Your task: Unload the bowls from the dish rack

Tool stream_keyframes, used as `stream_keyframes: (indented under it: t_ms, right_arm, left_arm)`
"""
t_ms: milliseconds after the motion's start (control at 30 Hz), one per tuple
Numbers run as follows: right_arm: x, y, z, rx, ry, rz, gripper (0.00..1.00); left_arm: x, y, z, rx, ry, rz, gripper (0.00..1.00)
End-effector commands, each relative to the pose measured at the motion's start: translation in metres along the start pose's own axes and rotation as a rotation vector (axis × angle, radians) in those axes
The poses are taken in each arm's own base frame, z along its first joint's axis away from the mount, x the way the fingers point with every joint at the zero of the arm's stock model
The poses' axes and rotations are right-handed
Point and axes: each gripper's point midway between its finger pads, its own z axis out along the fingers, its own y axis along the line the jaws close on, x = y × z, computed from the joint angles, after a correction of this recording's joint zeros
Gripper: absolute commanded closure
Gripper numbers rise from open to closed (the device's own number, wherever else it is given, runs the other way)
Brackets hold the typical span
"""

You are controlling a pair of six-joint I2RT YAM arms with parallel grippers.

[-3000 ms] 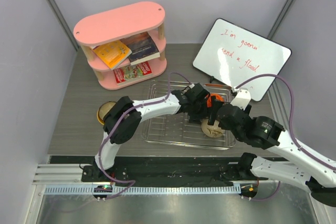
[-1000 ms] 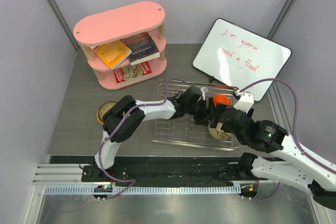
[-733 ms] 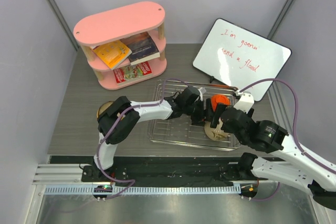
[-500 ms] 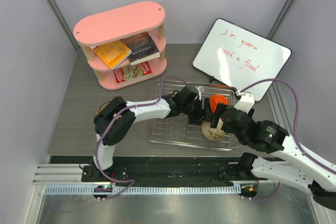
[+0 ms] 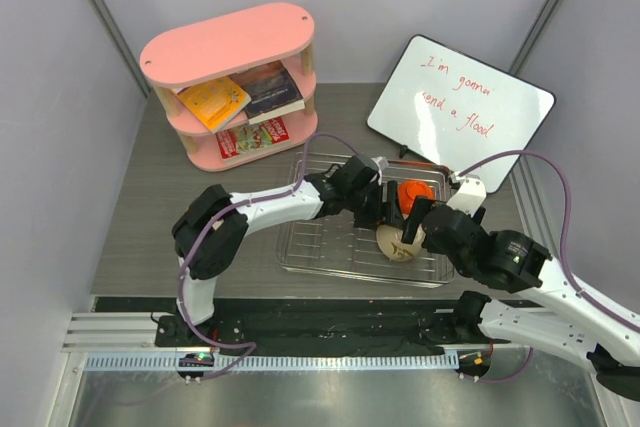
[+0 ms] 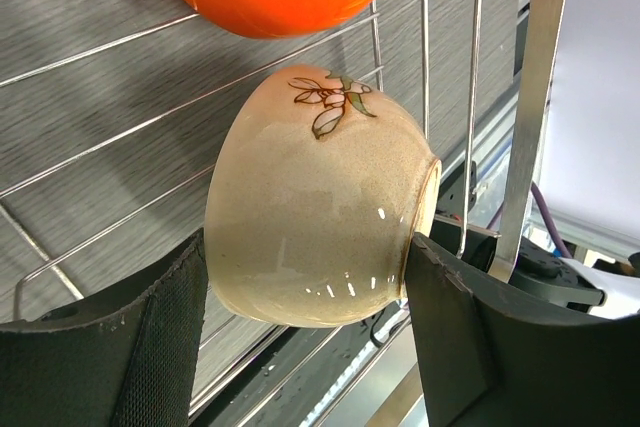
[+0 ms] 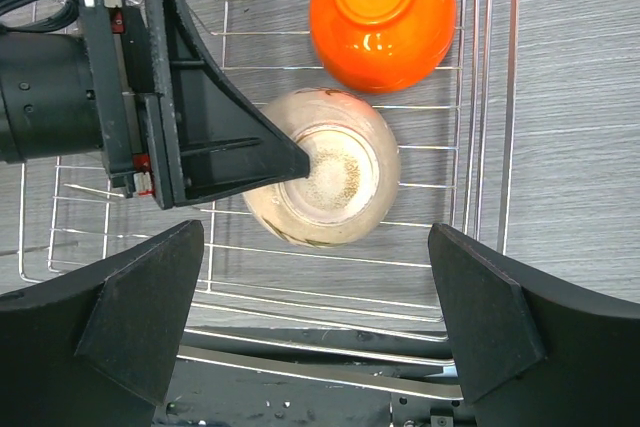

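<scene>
left gripper (image 6: pixel 308 247): closed on the cream bowl (image 6: pixel 310 197). one finger (image 6: pixel 150 347) presses the base end, the other (image 6: pixel 450 347) sits against the rim.
cream bowl: between the left fingers, flower print on its side, over the bars of the dish rack (image 5: pixel 325 242). lifted or resting, cannot tell.
orange bowl (image 7: pixel 380 12): just past the left fingertips, upside down in the rack, close beside the cream bowl. touching or apart, cannot tell.
right gripper (image 7: pixel 315 230): fingers spread wide, nothing between them, hanging above the rack.
under the right gripper: the cream bowl lies straight below the gap, foot ring up. the orange bowl is ahead of the fingers, near the rack's corner.
left finger from the right wrist: a dark wedge coming in from the left, tip on the cream bowl's foot ring.
rack: beneath both grippers, on the grey table (image 5: pixel 150 197).
away from the grippers: pink shelf (image 5: pixel 225 42) with books, well off to the left of the left gripper. whiteboard (image 5: pixel 460 107) with red writing, beyond the right gripper and apart from the rack.
</scene>
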Motion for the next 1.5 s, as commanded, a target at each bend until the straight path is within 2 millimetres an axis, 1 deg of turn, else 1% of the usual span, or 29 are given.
stream_keyframes:
  t_ms: [0, 100, 233, 433, 600, 700, 733, 767, 800, 867, 900, 967, 1000, 1067, 1100, 1133, 1200, 1267, 1300, 1367, 1467]
  right_arm:
    - [-0.013, -0.003, -0.004, 0.016, -0.048, 0.026, 0.0]
    - [-0.012, -0.004, -0.003, 0.019, -0.048, 0.026, 0.0]
    - [-0.01, -0.007, -0.002, 0.022, -0.047, 0.03, 0.0]
    - [-0.01, -0.009, -0.003, 0.028, -0.053, 0.032, 0.0]
    - [-0.011, -0.011, -0.003, 0.033, -0.061, 0.036, 0.0]
    - [-0.012, -0.013, -0.004, 0.036, -0.069, 0.048, 0.0]
    - [-0.012, -0.014, -0.005, 0.032, -0.071, 0.051, 0.0]
    - [-0.012, -0.014, -0.005, 0.031, -0.073, 0.056, 0.0]
    - [-0.012, -0.014, -0.005, 0.03, -0.075, 0.057, 0.0]
    - [-0.013, -0.014, -0.006, 0.028, -0.076, 0.065, 0.0]
    - [-0.013, -0.014, -0.006, 0.028, -0.076, 0.065, 0.0]
    - [-0.012, -0.013, -0.004, 0.029, -0.075, 0.065, 0.0]
    - [-0.013, -0.012, -0.004, 0.027, -0.076, 0.067, 0.0]
    - [-0.011, -0.011, -0.003, 0.025, -0.07, 0.063, 0.0]
    - [-0.011, -0.01, -0.003, 0.023, -0.068, 0.063, 0.0]
    - [-0.01, -0.011, -0.002, 0.025, -0.066, 0.062, 0.0]
    - [-0.01, -0.011, -0.002, 0.026, -0.068, 0.061, 0.0]
    - [-0.009, -0.01, 0.0, 0.026, -0.069, 0.063, 0.0]
    - [-0.009, -0.009, 0.0, 0.021, -0.07, 0.067, 0.0]
    - [-0.006, -0.008, 0.002, 0.018, -0.062, 0.063, 0.0]
    - [-0.006, -0.008, 0.002, 0.018, -0.062, 0.057, 0.0]
  left_arm:
    - [-0.028, -0.031, -0.029, 0.055, -0.1, 0.064, 1.0]
    - [-0.032, -0.037, -0.035, 0.068, -0.113, 0.07, 1.0]
    - [-0.037, -0.047, -0.049, 0.082, -0.151, 0.084, 1.0]
    - [-0.044, -0.051, -0.06, 0.075, -0.185, 0.096, 1.0]
    - [-0.05, -0.057, -0.075, 0.066, -0.223, 0.115, 1.0]
    - [-0.054, -0.054, -0.086, 0.031, -0.253, 0.126, 1.0]
    - [-0.053, -0.049, -0.088, 0.007, -0.253, 0.129, 1.0]
    - [-0.055, -0.046, -0.093, -0.017, -0.273, 0.133, 1.0]
    - [-0.056, -0.047, -0.101, -0.025, -0.29, 0.14, 1.0]
    - [-0.053, -0.039, -0.109, -0.053, -0.3, 0.143, 1.0]
    - [-0.055, -0.041, -0.119, -0.053, -0.326, 0.147, 1.0]
    - [-0.052, -0.037, -0.124, -0.06, -0.335, 0.141, 1.0]
    - [-0.055, -0.041, -0.134, -0.052, -0.361, 0.141, 1.0]
    - [-0.055, -0.04, -0.141, -0.058, -0.383, 0.141, 1.0]
    - [-0.06, -0.037, -0.147, -0.077, -0.417, 0.138, 1.0]
    - [-0.06, -0.036, -0.153, -0.08, -0.435, 0.136, 1.0]
    - [-0.061, -0.032, -0.156, -0.093, -0.448, 0.129, 1.0]
    - [-0.059, -0.028, -0.152, -0.098, -0.425, 0.132, 1.0]
    - [-0.056, -0.023, -0.148, -0.118, -0.403, 0.133, 1.0]
    - [-0.054, -0.021, -0.143, -0.126, -0.383, 0.134, 1.0]
    - [-0.054, -0.019, -0.141, -0.128, -0.381, 0.134, 1.0]
